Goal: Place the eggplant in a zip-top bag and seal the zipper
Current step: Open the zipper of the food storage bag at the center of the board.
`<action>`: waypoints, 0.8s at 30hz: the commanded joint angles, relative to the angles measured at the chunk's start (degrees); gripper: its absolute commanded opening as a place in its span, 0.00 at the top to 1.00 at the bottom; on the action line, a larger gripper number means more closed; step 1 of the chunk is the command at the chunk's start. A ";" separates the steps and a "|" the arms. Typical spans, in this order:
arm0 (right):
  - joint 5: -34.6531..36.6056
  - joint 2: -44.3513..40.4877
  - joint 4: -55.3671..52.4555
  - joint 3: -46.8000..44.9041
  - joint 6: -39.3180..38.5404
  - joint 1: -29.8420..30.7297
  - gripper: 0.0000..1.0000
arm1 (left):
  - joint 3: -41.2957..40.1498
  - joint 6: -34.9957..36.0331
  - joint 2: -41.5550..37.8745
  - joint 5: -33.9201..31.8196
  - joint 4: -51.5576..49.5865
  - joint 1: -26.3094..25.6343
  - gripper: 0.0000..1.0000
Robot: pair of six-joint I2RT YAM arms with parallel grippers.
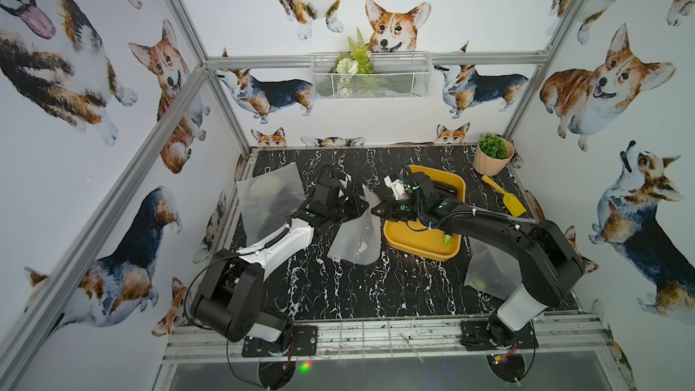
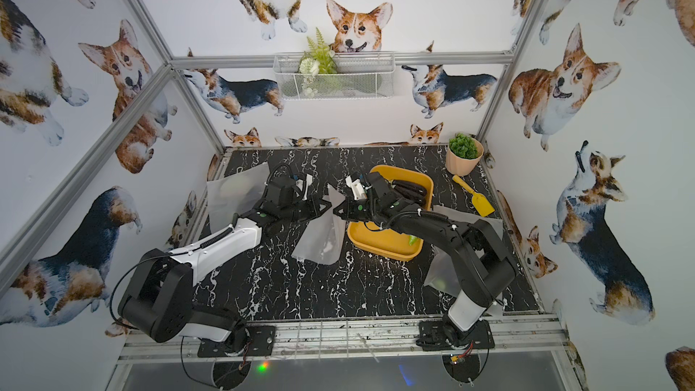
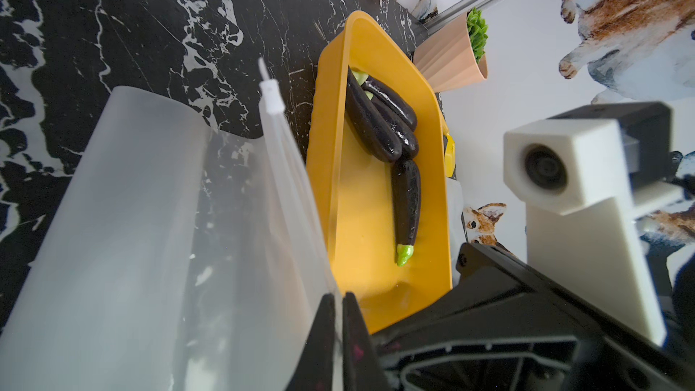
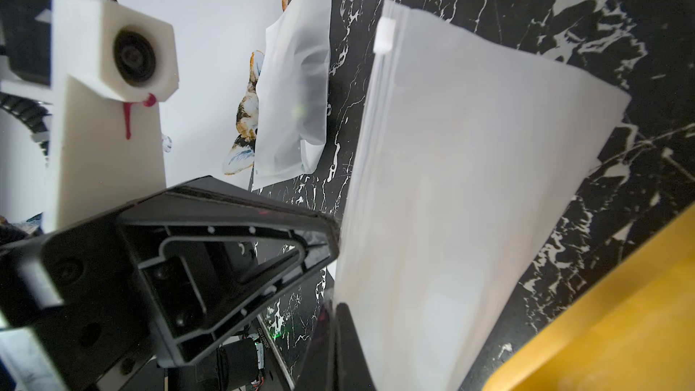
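A frosted zip-top bag (image 1: 355,235) (image 2: 319,238) hangs upright over the middle of the black marble table, held by its top edge. My left gripper (image 3: 338,297) is shut on that edge, with bag film between its fingers. My right gripper (image 4: 333,306) is shut on the same edge, and the two tips meet nose to nose (image 1: 371,208). The white slider (image 3: 271,95) (image 4: 385,35) sits at the far end of the zipper. Several dark purple eggplants (image 3: 380,122) lie in the yellow tray (image 3: 331,144) beside the bag, one (image 3: 406,201) apart from the pile.
The yellow tray (image 1: 421,250) stands right of the bag, under my right arm. Another frosted bag (image 1: 269,197) lies at the back left, and one more (image 1: 485,268) at the right. At the back right are a potted plant (image 1: 493,156) and a yellow scoop (image 1: 506,197).
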 commanded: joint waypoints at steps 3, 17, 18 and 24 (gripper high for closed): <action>0.72 -0.06 -0.30 0.44 -0.90 0.11 1.00 | -0.07 -0.45 -0.63 0.39 1.18 0.02 0.73; 1.07 -0.85 -0.21 0.15 -0.92 0.05 1.00 | 0.20 -0.28 0.93 1.19 0.72 0.02 0.81; 1.07 -0.84 -0.21 0.27 -0.91 0.11 1.00 | 0.15 -0.29 0.94 1.21 0.77 0.00 0.81; 0.88 -0.76 -0.30 0.47 -1.05 0.11 1.00 | 0.41 -0.64 1.38 1.92 1.46 0.01 0.82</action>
